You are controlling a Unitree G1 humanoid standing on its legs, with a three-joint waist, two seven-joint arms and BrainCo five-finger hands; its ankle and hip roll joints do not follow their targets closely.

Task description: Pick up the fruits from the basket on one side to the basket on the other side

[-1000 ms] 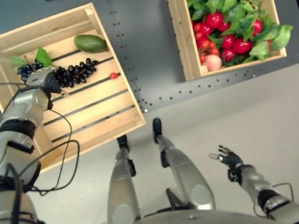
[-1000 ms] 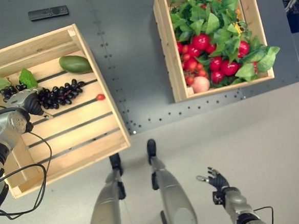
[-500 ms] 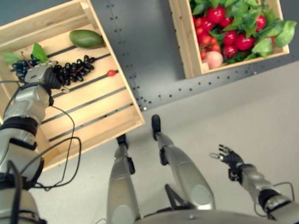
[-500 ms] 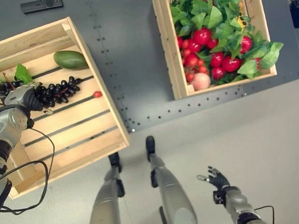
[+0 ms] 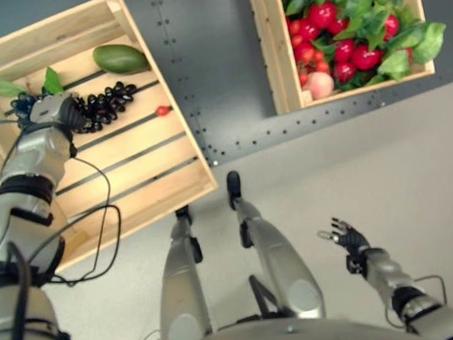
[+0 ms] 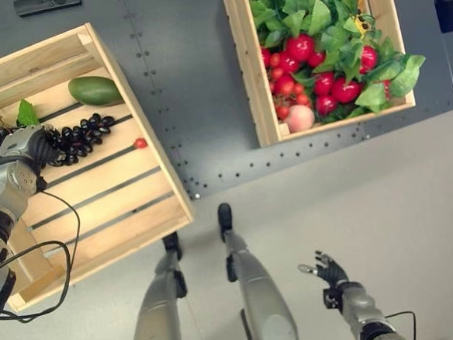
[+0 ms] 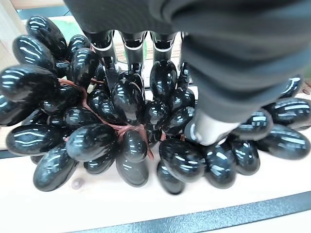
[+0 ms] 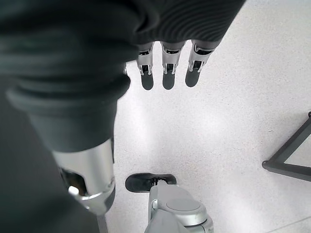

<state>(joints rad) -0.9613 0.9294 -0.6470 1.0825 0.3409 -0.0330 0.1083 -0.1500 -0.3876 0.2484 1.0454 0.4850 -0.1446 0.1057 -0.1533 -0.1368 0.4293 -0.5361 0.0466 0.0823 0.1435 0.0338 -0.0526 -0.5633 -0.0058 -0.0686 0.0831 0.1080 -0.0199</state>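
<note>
Left robot hand (image 5: 50, 112): fingers dug into grapes (image 7: 121, 126), closure unclear | right robot hand (image 5: 345, 238): relaxed | risk: grapes tearing off when lifted.

Looking like a robotics lab or test bay, not a home. Two slatted pale wooden crates (image 6: 177, 190) (image 6: 245, 75) of display fruit are sitting at 10 and 1 o'clock on a dark grey metal table top (image 6: 197, 86) showing rows of bolt holes. Speckled light grey floor (image 6: 368, 199) is running below it, 3 to 6 o'clock.
</note>
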